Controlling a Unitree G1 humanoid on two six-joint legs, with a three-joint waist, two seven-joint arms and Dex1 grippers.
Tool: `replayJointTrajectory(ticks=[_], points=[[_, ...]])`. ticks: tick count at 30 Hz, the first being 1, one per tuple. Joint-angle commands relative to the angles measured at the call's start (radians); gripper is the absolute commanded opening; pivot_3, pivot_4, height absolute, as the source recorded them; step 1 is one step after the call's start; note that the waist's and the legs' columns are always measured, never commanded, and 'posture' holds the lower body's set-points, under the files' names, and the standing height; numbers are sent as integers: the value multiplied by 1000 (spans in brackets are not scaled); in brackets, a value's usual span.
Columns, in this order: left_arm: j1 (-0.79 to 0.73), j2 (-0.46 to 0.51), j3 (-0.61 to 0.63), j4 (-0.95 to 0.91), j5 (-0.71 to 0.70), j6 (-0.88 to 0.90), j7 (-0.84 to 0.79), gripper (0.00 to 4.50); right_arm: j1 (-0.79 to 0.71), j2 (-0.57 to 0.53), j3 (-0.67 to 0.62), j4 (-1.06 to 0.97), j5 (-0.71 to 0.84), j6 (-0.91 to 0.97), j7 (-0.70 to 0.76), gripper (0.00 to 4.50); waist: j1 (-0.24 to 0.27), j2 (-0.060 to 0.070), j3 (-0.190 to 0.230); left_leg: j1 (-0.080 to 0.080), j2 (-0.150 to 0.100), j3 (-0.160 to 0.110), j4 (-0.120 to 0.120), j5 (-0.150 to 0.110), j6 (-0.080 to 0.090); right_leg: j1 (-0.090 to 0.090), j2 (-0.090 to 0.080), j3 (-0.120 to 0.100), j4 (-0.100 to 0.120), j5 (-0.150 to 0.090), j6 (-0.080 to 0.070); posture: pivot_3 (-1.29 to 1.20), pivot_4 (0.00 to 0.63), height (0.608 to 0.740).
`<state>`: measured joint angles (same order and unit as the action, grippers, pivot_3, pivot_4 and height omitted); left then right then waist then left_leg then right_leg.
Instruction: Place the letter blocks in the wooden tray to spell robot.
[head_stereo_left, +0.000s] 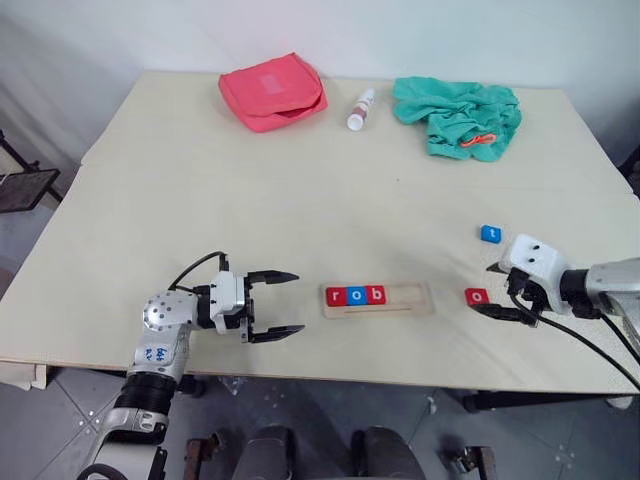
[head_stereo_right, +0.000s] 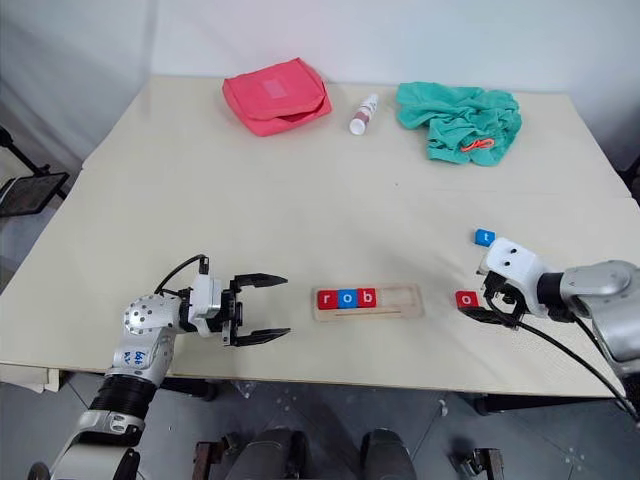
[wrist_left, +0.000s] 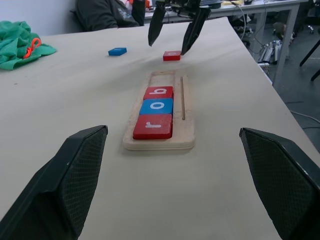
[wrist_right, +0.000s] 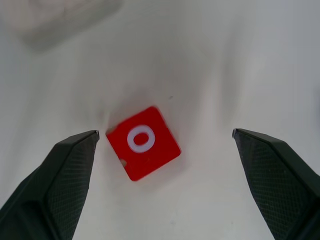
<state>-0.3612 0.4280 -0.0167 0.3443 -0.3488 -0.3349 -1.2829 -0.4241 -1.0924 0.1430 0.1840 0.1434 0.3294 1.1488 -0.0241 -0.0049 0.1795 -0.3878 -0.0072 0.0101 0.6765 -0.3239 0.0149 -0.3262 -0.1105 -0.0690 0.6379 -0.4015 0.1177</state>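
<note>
r, o, b seated in wooden tray (head_stereo_left: 378, 299); red o block (wrist_right: 143, 142), blue t block (head_stereo_left: 490, 233) loose near desk's right edge. Right claw (wrist_right: 165, 175) wide over o; left claw (head_stereo_left: 274, 304) wide, empty.

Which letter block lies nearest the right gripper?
The red o block on the table, just beside the open right gripper; the blue t block lies farther off.

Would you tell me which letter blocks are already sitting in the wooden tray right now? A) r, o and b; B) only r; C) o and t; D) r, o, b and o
A: the wooden tray holds a red r, a blue o and a red b, while the second red o and the blue t lie on the table, outside the tray.
</note>
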Motion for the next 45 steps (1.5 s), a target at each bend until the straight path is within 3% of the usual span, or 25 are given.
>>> replayJointTrajectory(ticks=[1, 5, 6, 8, 15, 16, 26, 41, 42, 45], points=[[21, 6, 10, -45, -10, -6, 18, 4500, -75, -10, 48, 107, -64, -102, 114, 4483, 0, 0, 0, 0, 0, 0, 0, 0, 0, 0, 0, 0, 0, 0, 0, 0, 150, 740], [39, 10, 10, -66, -11, -3, 34, 4500, -125, 20, 73, 171, -96, -146, 157, 4483, 4, 0, 0, 0, 0, -2, 1, 0, 0, 1, -1, -3, 0, 0, 0, 0, 150, 740], [43, 10, 10, -69, -11, -3, 39, 4500, -133, 29, 74, 177, -98, -148, 160, 4306, 5, 0, 0, 0, 0, -3, 1, 0, 0, 1, -1, -4, 0, 0, 0, 0, 150, 740], [49, 11, 10, -76, -10, -3, 46, 4500, -140, 43, 74, 176, -103, -147, 171, 3890, 5, 0, 0, 0, 0, -3, 1, 0, 0, 2, -1, -4, -1, 0, 0, 0, 150, 740], [46, 11, 8, -76, -10, -2, 59, 4500, -129, 51, 55, 137, -111, -134, 178, 1576, -1, 0, 0, 0, 0, -4, 4, 0, 0, 3, -1, -5, 0, 0, 0, 0, 150, 740], [45, 11, 8, -74, -10, -2, 59, 4500, -136, 52, 47, 118, -104, -119, 177, 1449, -1, 0, 0, 0, 0, -4, 4, 0, 0, 3, -1, -5, 0, 0, 0, 0, 150, 740], [14, -3, -1, -44, -4, -10, 56, 4500, -216, 113, 44, -149, 15, 168, 210, 1452, 11, 0, 0, -1, 0, -5, 4, 0, 0, 3, -1, -6, -1, 0, 0, 0, 150, 740], [41, 2, 6, -72, -7, -17, 66, 4500, -313, 216, 231, -105, -93, 114, 253, 1452, 21, 0, 0, -2, 0, -5, 3, 0, 0, 2, -1, -7, -1, 0, 0, 0, 150, 740], [47, 5, 7, -78, -8, -17, 67, 4500, -317, 219, 235, -99, -96, 109, 255, 2163, 21, 0, 0, -2, 0, -5, 3, 0, 0, 2, -1, -7, -1, 0, 0, 0, 150, 740], [57, 7, 7, -90, -9, -15, 71, 4500, -326, 230, 241, -95, -102, 106, 260, 3152, 20, 0, 0, -2, 0, -6, 3, 0, 0, 2, -1, -7, -1, 0, 0, 0, 150, 740]])
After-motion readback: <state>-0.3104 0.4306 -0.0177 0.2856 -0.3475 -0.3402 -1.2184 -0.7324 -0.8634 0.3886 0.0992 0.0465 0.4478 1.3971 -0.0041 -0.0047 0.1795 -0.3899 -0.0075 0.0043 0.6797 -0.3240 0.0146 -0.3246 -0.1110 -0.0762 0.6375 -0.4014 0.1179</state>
